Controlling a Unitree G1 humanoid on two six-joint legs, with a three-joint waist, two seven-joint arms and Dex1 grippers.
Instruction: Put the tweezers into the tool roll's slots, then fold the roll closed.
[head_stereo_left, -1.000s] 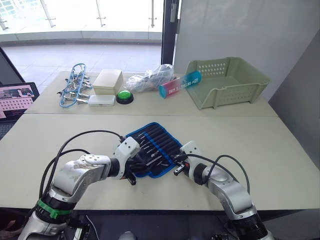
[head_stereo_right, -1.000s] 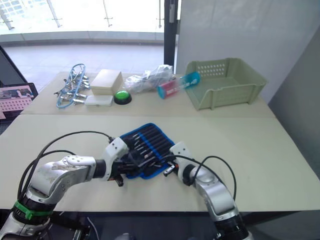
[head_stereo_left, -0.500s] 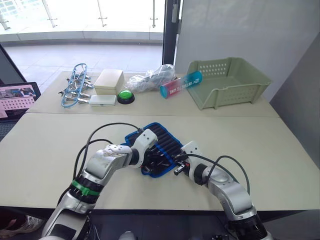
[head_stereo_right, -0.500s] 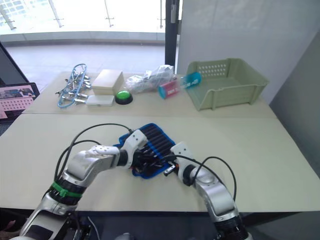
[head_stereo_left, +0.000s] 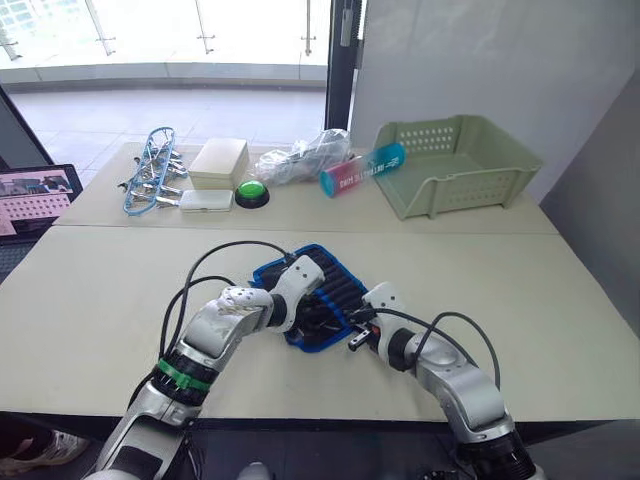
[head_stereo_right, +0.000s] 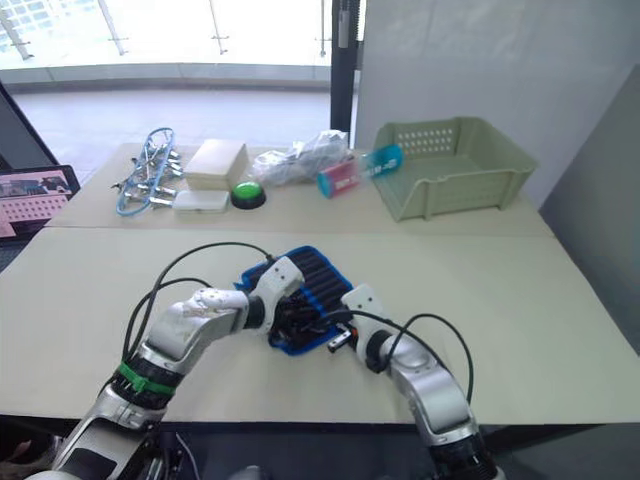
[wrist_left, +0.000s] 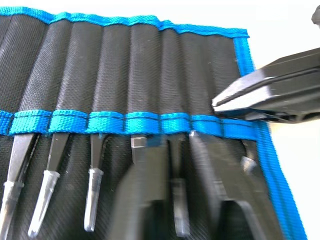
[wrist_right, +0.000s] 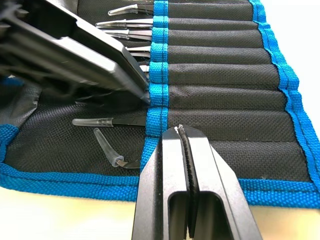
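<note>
**Both grippers on the open roll, tweezers seated**

We see the tool roll (head_stereo_left: 322, 296) lying open on the near table (head_stereo_left: 560, 310), roughly centre, between the two arms. It is unfolded, with the inner face up and the blue edging visible all round.

The left gripper (wrist_left: 175, 200) is down on the roll's inner face, fingers spread a narrow gap apart around one tweezer handle. We can't tell if it's actually clamped.

The right gripper (wrist_right: 187, 150) sits at the roll's near-right edge, fingers pressed together with nothing between them, tip resting on the blue band by the slots (wrist_right: 220, 75).

The tweezers (wrist_left: 50, 180) sit side by side in the slots, clear-capped ends poking out past the blue band. Two more clear-capped tips (wrist_right: 107, 150) lie on the fabric near the right gripper. How deep they sit is unclear.

The far table holds the green basket (head_stereo_left: 455, 165), a green button (head_stereo_left: 250, 192), a beige box (head_stereo_left: 218, 162) and silver clips with blue wire (head_stereo_left: 148, 170).
</note>
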